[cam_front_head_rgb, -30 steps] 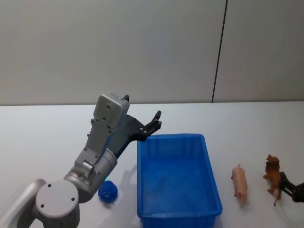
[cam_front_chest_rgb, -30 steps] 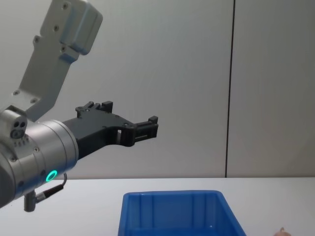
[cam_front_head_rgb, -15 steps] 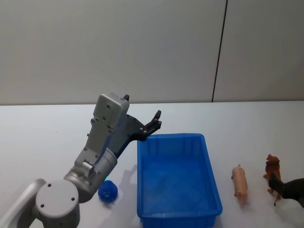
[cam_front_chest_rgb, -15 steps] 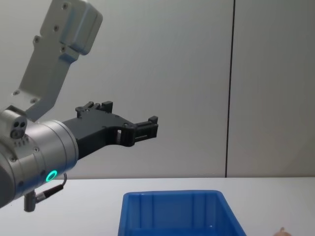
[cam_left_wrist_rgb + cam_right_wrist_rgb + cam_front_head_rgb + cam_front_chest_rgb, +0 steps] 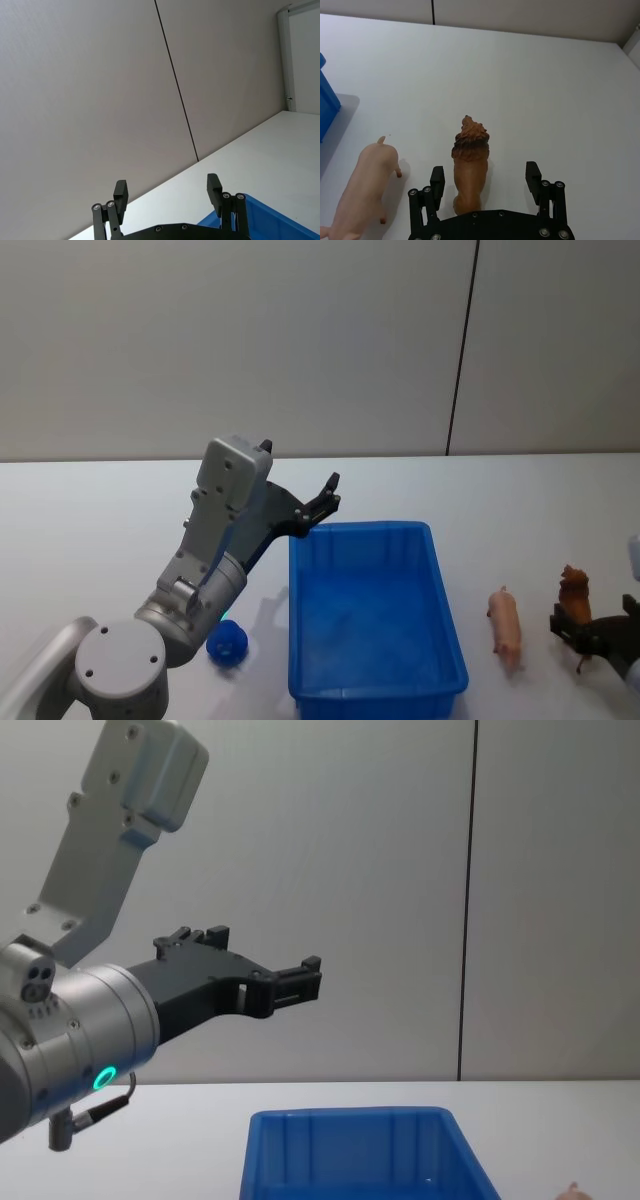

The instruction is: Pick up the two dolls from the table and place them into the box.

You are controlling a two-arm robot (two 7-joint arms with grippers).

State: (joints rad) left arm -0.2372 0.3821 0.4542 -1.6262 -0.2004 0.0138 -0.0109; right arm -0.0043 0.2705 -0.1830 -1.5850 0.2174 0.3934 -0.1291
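Right claw (image 5: 485, 173) shifted, spread astride brown doll (image 5: 470, 170) | left claw (image 5: 167, 185) raised, spread, unmoved

Pale grey boxy shell (image 5: 130, 780) above a round silver-grey joint drum (image 5: 60, 1040), marked by a small green glowing ring (image 5: 104, 1077). Just below that ring, a thin black cable (image 5: 95, 1113) with a metal plug. Beyond the ring, matte black left gripper (image 5: 305, 978), flat-tipped. Matching black right gripper (image 5: 485, 172), studded with silver screws (image 5: 544, 183).

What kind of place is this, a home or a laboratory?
Probably a laboratory: a plain white table, bare grey wall panels, and just a blue box, toy pig and toy lion.
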